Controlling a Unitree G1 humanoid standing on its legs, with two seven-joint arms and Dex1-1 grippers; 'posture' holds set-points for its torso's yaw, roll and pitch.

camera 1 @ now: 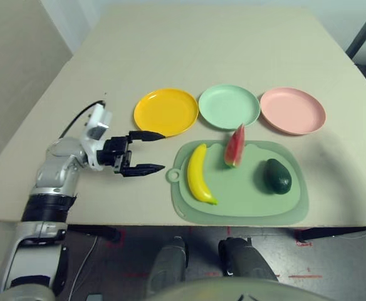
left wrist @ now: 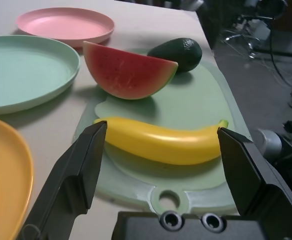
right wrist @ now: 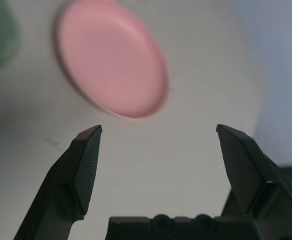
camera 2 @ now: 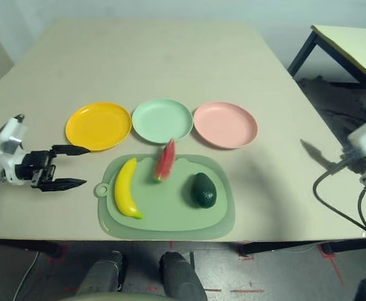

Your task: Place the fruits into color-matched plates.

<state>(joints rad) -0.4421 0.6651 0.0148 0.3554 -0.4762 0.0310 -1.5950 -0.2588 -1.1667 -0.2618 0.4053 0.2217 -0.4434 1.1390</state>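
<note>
Three fruits lie on a green mat (camera 1: 245, 204): a yellow banana (camera 1: 198, 174) at its left, a red watermelon wedge (camera 1: 235, 146) standing on edge at the back, and a dark green avocado (camera 1: 277, 176) at the right. Behind the mat stand three plates in a row: yellow-orange (camera 1: 166, 111), mint green (camera 1: 229, 106), pale pink (camera 1: 292, 110). All three plates hold nothing. My left gripper (camera 1: 160, 151) hovers open just left of the mat, its fingers pointing at the banana (left wrist: 166, 145). My right gripper (right wrist: 159, 130) is open above the table, to the right of the pink plate (right wrist: 111, 65).
The mat reaches close to the table's front edge (camera 1: 170, 222). A second table (camera 2: 352, 44) stands off to the far right. Bare tabletop (camera 1: 189, 50) stretches behind the plates and on both sides of the mat.
</note>
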